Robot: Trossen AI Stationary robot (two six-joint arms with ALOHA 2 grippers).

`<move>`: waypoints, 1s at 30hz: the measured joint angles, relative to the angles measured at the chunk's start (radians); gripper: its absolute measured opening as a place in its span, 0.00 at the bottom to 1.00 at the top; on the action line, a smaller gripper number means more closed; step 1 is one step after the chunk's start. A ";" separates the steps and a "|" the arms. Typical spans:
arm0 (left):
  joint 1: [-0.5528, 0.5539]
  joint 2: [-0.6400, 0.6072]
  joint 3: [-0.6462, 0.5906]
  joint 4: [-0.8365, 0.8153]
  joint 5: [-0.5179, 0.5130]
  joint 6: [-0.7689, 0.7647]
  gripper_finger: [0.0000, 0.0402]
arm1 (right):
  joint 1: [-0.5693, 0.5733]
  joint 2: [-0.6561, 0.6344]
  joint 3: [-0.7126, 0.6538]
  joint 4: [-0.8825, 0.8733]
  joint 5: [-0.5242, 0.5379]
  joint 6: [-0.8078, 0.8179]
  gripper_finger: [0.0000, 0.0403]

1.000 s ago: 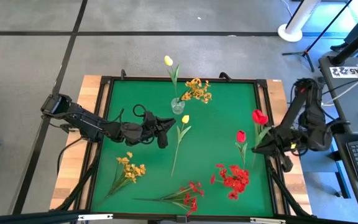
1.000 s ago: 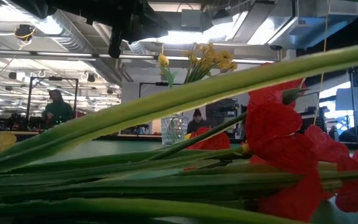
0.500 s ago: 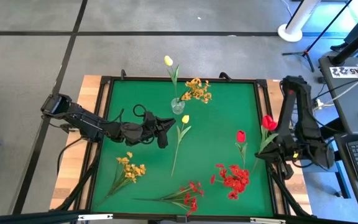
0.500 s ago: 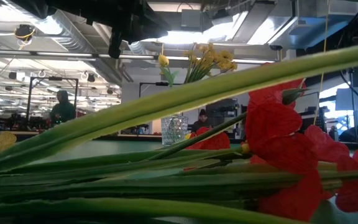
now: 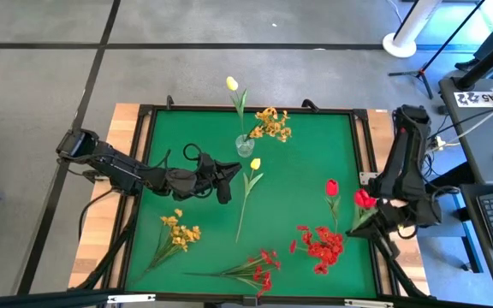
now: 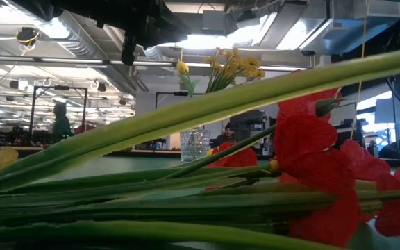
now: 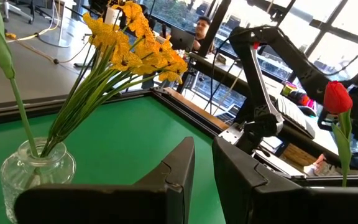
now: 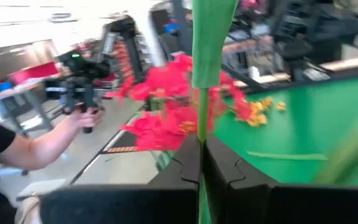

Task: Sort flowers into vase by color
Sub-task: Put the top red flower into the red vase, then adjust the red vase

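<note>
Table, green mat (image 5: 298, 171), items as seen:

- Glass vase (image 5: 245, 145), rear centre of mat, upright. Held yellow tulip (image 5: 232, 83) and yellow spray (image 5: 271, 123); same vase w/ stems clear in left wrist view (image 7: 36, 168).
- Yellow tulip no. 2 (image 5: 254, 163), flat on mat just in front of vase, stem running toward front edge.
- Yellow spray no. 2 (image 5: 181, 229), front left, flat.
- Red spray (image 5: 259, 269), front centre, flat; red spray no. 2 (image 5: 320, 244), front right, flat.
- Red tulip (image 5: 331, 187), right of centre, flat on mat.
- Red tulip no. 2 (image 5: 364, 199), at right edge of mat, off the surface, stem clamped in right gripper (image 8: 201, 163); fingers pressed tight on stem.
- Left gripper (image 5: 223, 181), high over mat left of yellow tulip no. 2; fingers a narrow gap apart, holding nothing.
- Person's hand (image 8: 86, 116) w/ a device, room beyond table.
</note>
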 joint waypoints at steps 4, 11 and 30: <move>0.000 0.000 0.000 0.000 0.000 -0.004 0.14 | -0.065 0.024 -0.056 0.162 -0.119 -0.141 0.00; 0.000 0.000 0.000 0.000 0.000 -0.006 0.14 | -0.106 0.023 -0.113 0.176 -0.177 -0.147 0.00; 0.000 0.000 0.000 0.000 0.000 -0.006 0.14 | -0.103 0.020 -0.133 0.017 -0.135 0.007 0.31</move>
